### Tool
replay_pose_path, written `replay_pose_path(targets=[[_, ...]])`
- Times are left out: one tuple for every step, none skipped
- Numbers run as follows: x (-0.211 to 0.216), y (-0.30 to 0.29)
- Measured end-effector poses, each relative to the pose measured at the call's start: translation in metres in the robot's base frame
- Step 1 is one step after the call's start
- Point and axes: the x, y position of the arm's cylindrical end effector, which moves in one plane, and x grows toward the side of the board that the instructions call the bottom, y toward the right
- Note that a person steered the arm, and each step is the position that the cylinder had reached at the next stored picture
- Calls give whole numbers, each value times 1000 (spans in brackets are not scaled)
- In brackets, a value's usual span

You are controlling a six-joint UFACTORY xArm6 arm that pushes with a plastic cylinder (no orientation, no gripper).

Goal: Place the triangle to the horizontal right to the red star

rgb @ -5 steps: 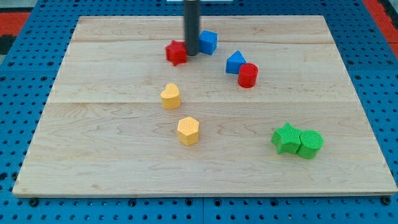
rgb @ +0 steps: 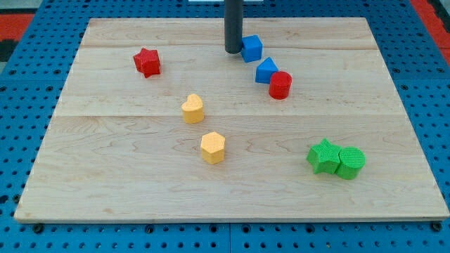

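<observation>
While the task asked for the triangle to sit level with and to the right of the red star-shaped block (rgb: pixel 147 62), the single camera view showed that step not yet done. That star lay at the far left of the pale wooden board (rgb: pixel 105 176), alone, with bare wood to its right. What looked like the triangle, a small blue wedge-shaped block (rgb: pixel 266 69), rested well to the right and a little nearer, touching a red cylinder block (rgb: pixel 280 84) on its near-right side. My tip (rgb: pixel 233 51), a plain dark rod with nothing to spread or pinch, stood at the far middle of the board, just left of a blue cube block (rgb: pixel 252 48) and seemingly touching it. A yellow heart-like block (rgb: pixel 193 109) and a yellow hexagonal block (rgb: pixel 212 147) sat mid-board; a green star block (rgb: pixel 323 156) touched a green cylinder block (rgb: pixel 350 162) at the near right. By my judgement, the blue wedge had yet to be worked free of the red cylinder and pushed left and slightly farther.
</observation>
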Motion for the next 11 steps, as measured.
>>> replay_pose_path(targets=[[0,14],[0,27],[15,26],[21,55],[-19,73],[-31,90],[-2,98],[36,163],[67,121],[75,51],[68,-9]])
